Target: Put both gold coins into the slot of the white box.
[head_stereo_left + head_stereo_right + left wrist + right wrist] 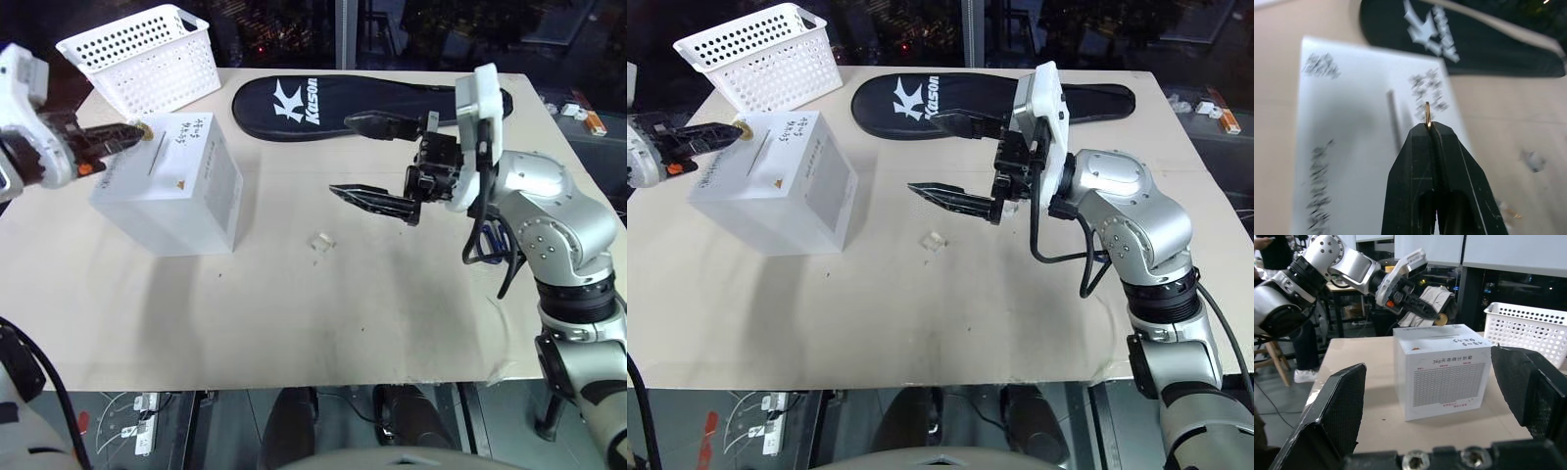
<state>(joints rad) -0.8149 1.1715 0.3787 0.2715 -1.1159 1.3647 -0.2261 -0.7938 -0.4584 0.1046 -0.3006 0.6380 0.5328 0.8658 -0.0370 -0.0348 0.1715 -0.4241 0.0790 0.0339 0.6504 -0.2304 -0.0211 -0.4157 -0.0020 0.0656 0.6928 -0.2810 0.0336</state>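
Gold coin, small, hard and slippery, sits on edge between the tips of the pinching left claw, just over the white box, while the right claw gapes wide.

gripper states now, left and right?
Left gripper: shut on a small shiny gold coin, over the white cardboard box.
Right gripper: open, empty.

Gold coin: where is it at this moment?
In the head views, the gold coin sits pinched in the left gripper at table's left, over the white box.
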